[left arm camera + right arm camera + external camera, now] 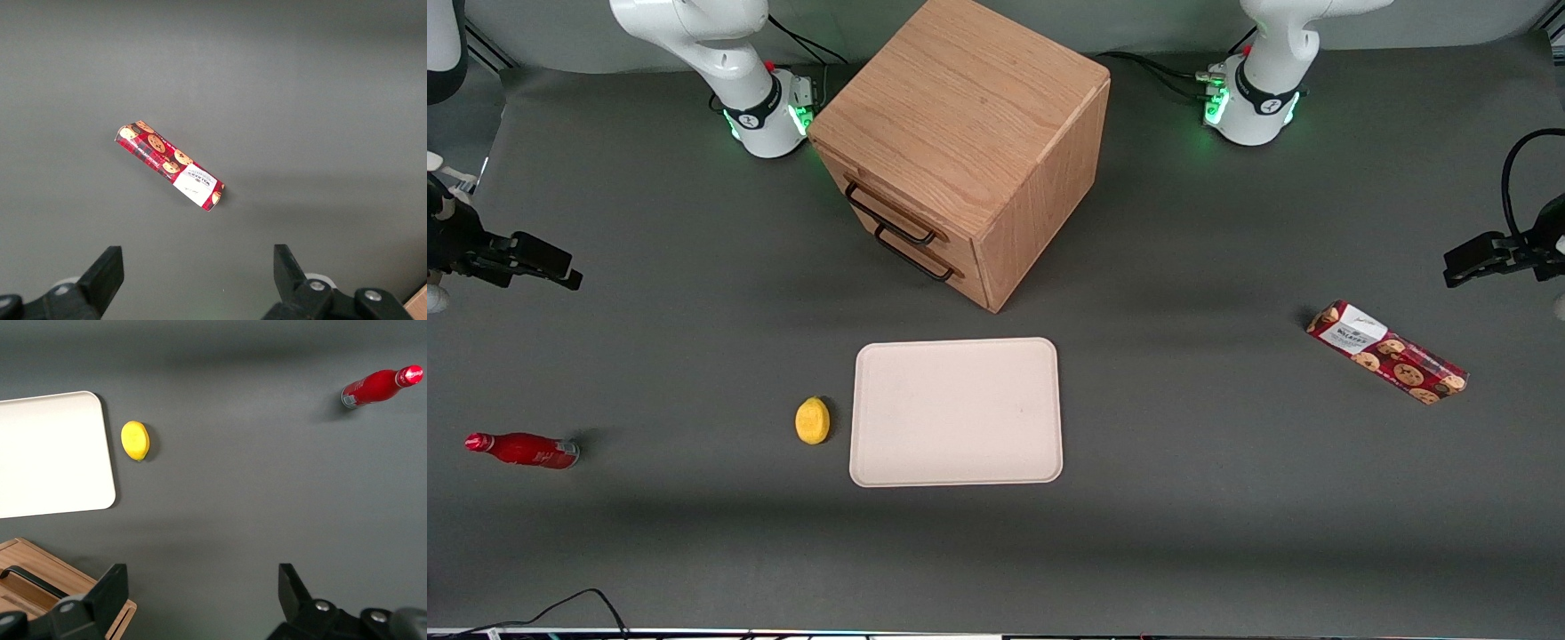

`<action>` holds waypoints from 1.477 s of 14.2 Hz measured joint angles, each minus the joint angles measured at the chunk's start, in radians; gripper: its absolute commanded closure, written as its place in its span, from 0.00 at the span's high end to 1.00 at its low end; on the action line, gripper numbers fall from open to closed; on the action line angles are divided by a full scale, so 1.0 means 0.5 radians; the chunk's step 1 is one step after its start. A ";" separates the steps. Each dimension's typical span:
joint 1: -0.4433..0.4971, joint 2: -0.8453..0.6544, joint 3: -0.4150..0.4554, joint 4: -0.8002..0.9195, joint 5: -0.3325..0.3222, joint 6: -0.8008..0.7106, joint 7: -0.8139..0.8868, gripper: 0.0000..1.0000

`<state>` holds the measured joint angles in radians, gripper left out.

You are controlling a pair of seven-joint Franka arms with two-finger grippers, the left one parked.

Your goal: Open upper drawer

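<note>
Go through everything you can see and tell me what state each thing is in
upper drawer: shut, handle untouched
lower drawer: shut
pincer: open, holding nothing, above the table at the working arm's end
red bottle: lying on its side
lemon: loose beside the tray
tray: flat, nothing on it
cookie pack: lying flat, sealed

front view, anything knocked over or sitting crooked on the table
The red bottle lies on its side toward the working arm's end. The cabinet sits turned at an angle, with the upper drawer shut. The open tool hangs apart from them.
</note>
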<state>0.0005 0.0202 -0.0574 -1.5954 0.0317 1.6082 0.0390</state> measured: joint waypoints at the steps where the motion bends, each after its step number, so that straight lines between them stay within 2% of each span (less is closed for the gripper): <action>1: 0.000 0.000 0.000 0.000 0.000 0.000 0.000 1.00; 14: 0.017 0.000 0.011 0.001 0.002 -0.001 0.000 1.00; 17: 0.085 0.000 0.021 0.001 0.009 -0.001 0.000 1.00; 21: 0.282 0.001 0.029 0.001 0.012 -0.028 0.000 1.00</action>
<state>0.1417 0.0209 -0.0432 -1.5948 0.0376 1.5942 0.0390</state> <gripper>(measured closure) 0.000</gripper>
